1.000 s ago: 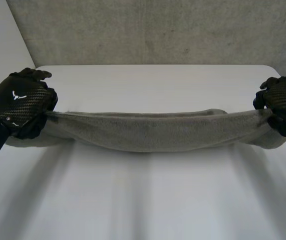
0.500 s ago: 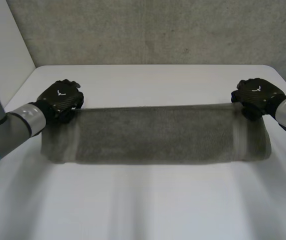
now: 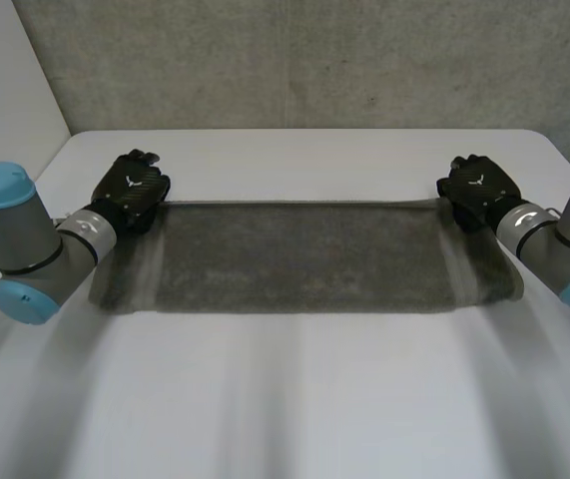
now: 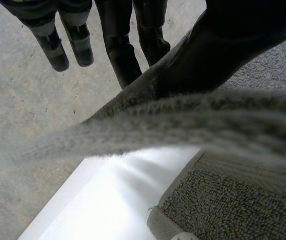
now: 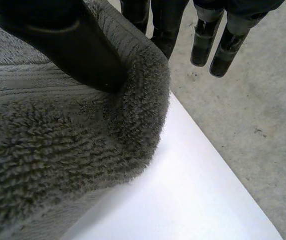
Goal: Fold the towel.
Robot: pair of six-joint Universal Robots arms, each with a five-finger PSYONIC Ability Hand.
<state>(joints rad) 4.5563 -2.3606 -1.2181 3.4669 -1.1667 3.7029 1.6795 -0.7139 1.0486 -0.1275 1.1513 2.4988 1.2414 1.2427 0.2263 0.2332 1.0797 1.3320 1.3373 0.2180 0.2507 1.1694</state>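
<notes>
I see the towel (image 3: 294, 257) stretched across the tabletop (image 3: 294, 399), its far edge raised. My left hand (image 3: 133, 190) pinches the far left corner between thumb and fingers (image 4: 118, 45); my right hand (image 3: 476, 188) pinches the far right corner likewise.

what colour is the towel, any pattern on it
Plain grey; the towel and its looped pile show best in the right wrist view.

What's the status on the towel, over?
Hands shut: left hand on towel far left corner, right hand on far right. Towel stretched between them over table. Nothing in the way.
</notes>
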